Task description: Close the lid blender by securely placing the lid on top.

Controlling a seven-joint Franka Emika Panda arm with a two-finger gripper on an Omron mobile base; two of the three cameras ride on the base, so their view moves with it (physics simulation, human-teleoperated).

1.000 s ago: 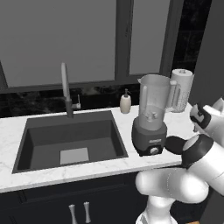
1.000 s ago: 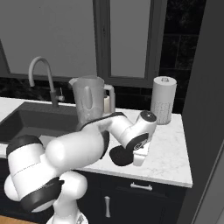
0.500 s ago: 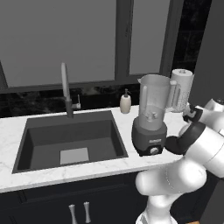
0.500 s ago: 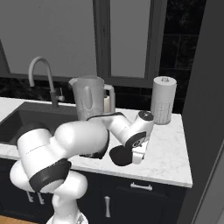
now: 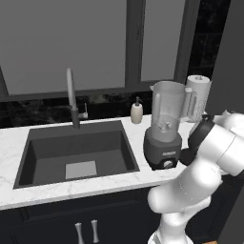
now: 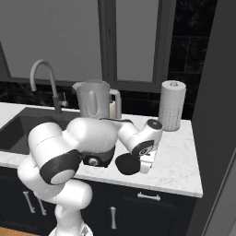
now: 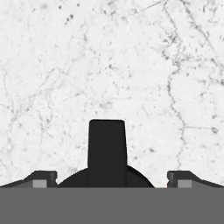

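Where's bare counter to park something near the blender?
Bare marble between the paper towel roll and the counter's front edge, right of the lid. Crowded behind: blender, soap bottle, roll. Sink takes the left.

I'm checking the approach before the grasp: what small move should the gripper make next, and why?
Probably a short descent straight down, then close. In the hand view the open gripper sits above the lid, whose upright tab lies between the fingertips on the marble counter. The blender jar still has no lid.
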